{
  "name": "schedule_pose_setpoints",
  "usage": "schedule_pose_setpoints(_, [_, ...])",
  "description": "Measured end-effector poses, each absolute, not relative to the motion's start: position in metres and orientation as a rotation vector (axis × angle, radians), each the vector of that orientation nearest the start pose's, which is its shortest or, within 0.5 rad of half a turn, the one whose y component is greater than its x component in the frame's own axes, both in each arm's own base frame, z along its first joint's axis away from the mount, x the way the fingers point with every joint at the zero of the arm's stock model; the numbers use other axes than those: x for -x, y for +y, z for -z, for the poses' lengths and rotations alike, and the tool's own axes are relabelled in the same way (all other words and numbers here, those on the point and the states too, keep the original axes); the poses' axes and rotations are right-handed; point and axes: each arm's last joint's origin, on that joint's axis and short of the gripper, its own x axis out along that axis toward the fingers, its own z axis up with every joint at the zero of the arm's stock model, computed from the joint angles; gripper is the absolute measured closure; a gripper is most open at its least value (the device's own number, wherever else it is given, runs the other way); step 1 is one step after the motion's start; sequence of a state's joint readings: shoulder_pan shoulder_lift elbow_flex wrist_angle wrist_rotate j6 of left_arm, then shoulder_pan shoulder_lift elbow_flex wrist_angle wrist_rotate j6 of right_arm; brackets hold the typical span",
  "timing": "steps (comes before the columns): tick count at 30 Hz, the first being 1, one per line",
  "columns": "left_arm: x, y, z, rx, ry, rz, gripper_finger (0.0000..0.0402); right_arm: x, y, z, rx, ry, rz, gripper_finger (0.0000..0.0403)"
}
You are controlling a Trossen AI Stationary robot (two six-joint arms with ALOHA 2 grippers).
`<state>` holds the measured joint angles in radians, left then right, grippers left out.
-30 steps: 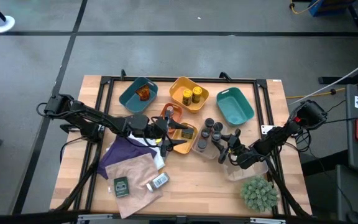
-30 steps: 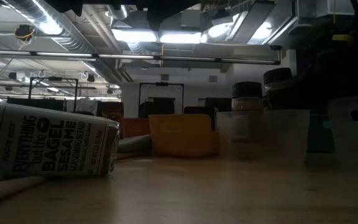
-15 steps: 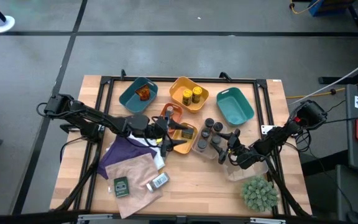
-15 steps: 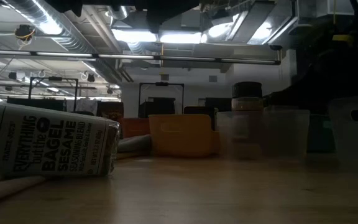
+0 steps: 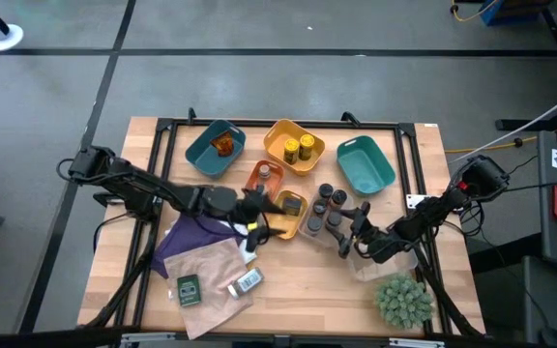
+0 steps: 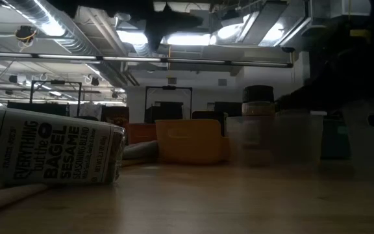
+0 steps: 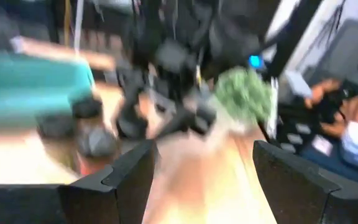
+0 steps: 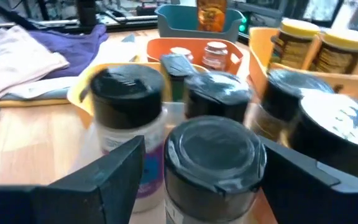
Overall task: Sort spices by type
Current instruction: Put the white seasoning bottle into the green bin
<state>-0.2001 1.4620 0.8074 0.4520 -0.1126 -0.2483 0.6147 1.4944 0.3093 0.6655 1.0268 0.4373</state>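
Observation:
Several dark-lidded spice jars stand in a clear tray at mid-table. My right gripper is open at the tray's near right side. In the right wrist view its fingers stand on either side of one dark-lidded jar without touching it. My left gripper is open over the yellow tray and holds nothing. Two yellow jars stand in the far yellow tray. An amber jar sits in the left teal tray. A green packet and a white-labelled jar lie on the brown cloth.
An empty teal tray stands at the far right, and a small orange tray holds small jars. Purple cloth and brown cloth cover the near left. A green spiky plant stands at the near right.
My right gripper has opened. The dark-lidded jar it held above the clear tray now stands lower in the tray between the open fingers. My left gripper has moved a little toward the table's near edge and rolled slightly, staying open.

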Motion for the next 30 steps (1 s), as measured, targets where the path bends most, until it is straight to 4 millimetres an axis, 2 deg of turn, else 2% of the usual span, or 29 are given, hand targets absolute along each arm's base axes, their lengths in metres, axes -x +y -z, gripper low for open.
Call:
schedule_pose_setpoints(8, [-0.297,-0.085,-0.223,0.274,0.466,0.097,0.0149,-0.207,0.116,-0.136,0.091,0.264,0.431,0.0113])
schedule_pose_setpoints(19, [-0.294,-0.095,-0.222,0.275,0.481,0.125,0.0149,-0.207,0.114,-0.141,0.154,0.248,0.506,0.0113])
schedule_pose_setpoints(23, [-0.289,-0.099,-0.224,0.267,0.501,0.140,0.0149,-0.205,0.113,-0.155,0.160,0.219,0.501,0.0113])
schedule_pose_setpoints(30, [-0.267,-0.111,-0.229,0.297,0.613,0.178,0.0149,-0.200,0.111,-0.183,0.132,0.159,0.443,0.0113])
